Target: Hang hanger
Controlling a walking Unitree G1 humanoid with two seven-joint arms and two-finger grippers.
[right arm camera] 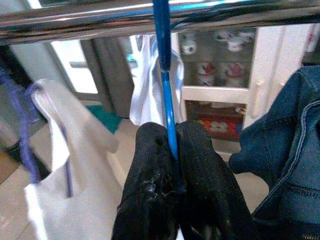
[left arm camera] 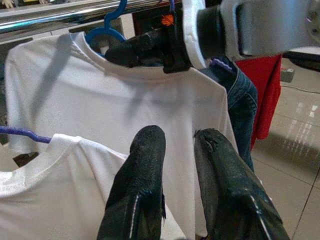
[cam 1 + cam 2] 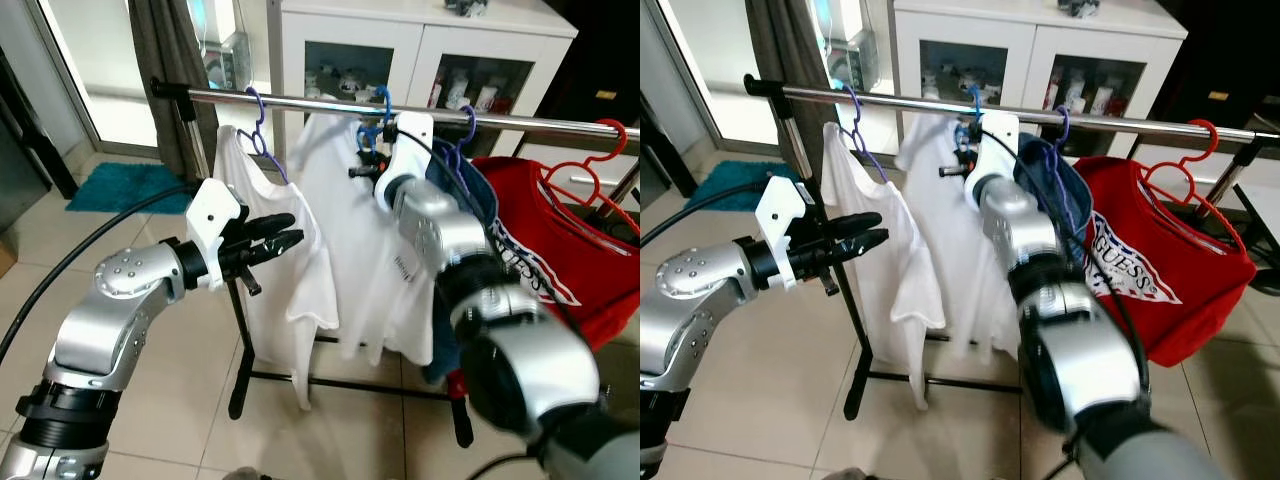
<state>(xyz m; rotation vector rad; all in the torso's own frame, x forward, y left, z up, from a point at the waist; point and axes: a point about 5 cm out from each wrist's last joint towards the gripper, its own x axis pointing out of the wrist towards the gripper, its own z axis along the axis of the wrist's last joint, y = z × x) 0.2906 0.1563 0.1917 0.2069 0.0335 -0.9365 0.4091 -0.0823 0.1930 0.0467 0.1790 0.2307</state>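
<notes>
A chrome clothes rail runs across in front of me. In front of it is a blue hanger carrying a white T-shirt, its hook not yet over the rail. My right gripper is raised just under the rail and is shut on the blue hanger's stem. My left gripper is held out lower down, in front of a second white T-shirt on a purple hanger. Its fingers are slightly open with nothing between them.
Further right on the rail hang a denim garment and a red T-shirt on a red hanger. A white glass-door cabinet stands behind. The rack's black base rests on tiled floor, with a teal mat at the left.
</notes>
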